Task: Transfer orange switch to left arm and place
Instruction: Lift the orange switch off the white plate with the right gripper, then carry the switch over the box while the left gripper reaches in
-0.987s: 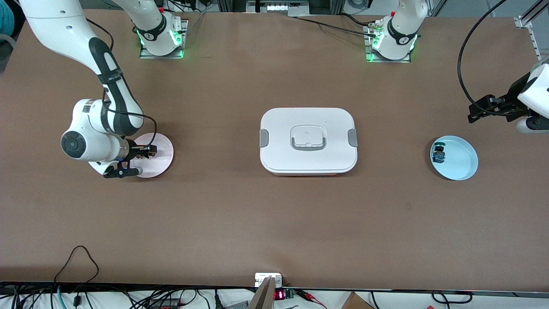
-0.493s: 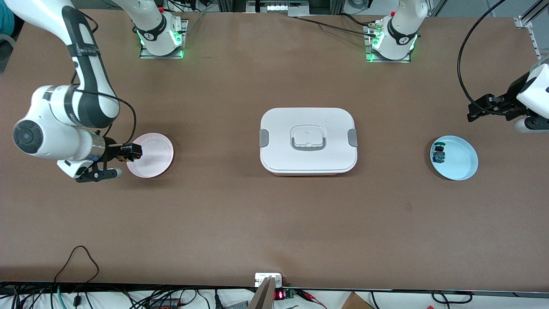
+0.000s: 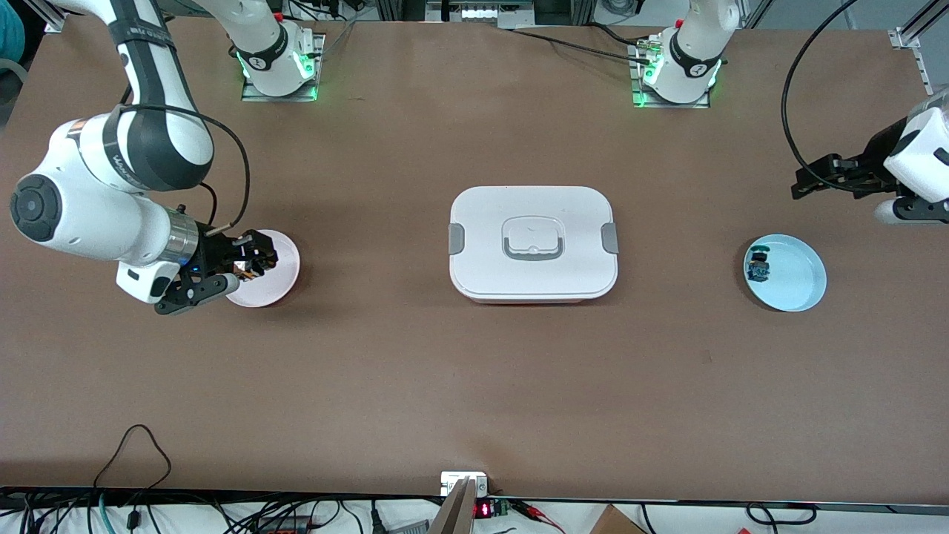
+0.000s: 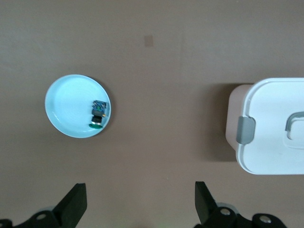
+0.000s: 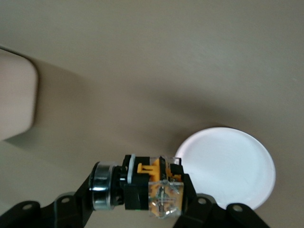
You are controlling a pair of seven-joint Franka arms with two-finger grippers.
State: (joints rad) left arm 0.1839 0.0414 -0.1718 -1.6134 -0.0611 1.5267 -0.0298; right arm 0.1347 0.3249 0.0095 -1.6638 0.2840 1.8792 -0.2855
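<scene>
So the right arm has swung back in since half a second ago, and its tool now hangs over the pink plate at the right arm's end of the tabletop. It's clamped tight on the orange switch, held up off the plate. The left tool has shifted sideways a bit and waits with fingers spread wide, over the left arm's edge of the tabletop. The blue plate near that edge holds a small blue-green part. The white box sits mid-tabletop between both plates.
</scene>
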